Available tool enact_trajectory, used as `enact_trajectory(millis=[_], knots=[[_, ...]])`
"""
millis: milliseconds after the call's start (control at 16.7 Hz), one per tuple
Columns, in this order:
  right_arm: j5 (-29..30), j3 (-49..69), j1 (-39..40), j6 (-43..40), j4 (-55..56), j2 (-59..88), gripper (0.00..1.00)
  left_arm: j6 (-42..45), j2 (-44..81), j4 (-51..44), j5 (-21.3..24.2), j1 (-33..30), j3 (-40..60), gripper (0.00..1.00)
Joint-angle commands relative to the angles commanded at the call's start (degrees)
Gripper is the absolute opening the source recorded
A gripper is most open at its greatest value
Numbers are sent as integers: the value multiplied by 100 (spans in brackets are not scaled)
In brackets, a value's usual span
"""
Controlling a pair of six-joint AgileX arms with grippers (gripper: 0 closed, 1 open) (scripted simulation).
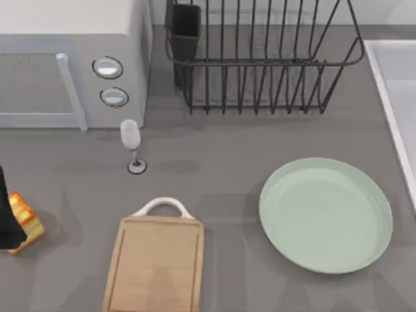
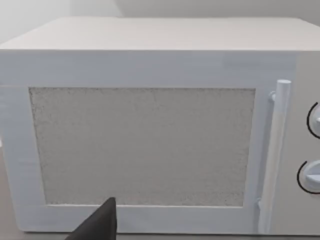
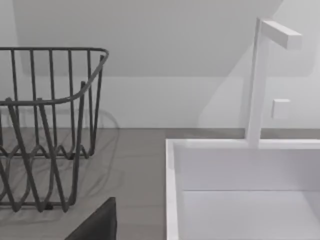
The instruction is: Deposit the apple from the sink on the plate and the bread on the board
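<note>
The bread [image 1: 25, 221], golden-orange on top with pale sides, sits tilted at the far left edge of the top view. A dark part of my left gripper [image 1: 4, 214] touches its left side; whether it holds the bread is unclear. The wooden board [image 1: 155, 266] with a white handle lies to the right of the bread. The mint-green plate [image 1: 325, 214] lies bare at the right. The sink [image 1: 389, 84] runs along the right edge, and its white wall [image 3: 172, 180] faces my right gripper [image 3: 100, 225]. The apple is out of view.
A white microwave [image 1: 65, 58] stands at the back left, close in front of my left wrist [image 2: 145, 145]. A black wire dish rack [image 1: 260, 58] stands at the back middle. A wine glass [image 1: 132, 140] stands behind the board. A white tap [image 3: 257, 80] rises behind the sink.
</note>
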State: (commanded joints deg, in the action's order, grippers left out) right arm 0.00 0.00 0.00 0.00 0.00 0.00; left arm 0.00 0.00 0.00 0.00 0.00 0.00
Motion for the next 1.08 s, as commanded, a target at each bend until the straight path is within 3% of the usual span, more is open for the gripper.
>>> enact_trajectory(millis=[540,780,1080], knots=[[1,339,-66,-62,-231,354,100,0,0,0,0,0,0,100],[3,1517,-286,-269,-997,1675,100,0,0,0,0,0,0,100],[6,3716,-689,-648,-2403,4421,100,0,0,0,0,0,0,100]])
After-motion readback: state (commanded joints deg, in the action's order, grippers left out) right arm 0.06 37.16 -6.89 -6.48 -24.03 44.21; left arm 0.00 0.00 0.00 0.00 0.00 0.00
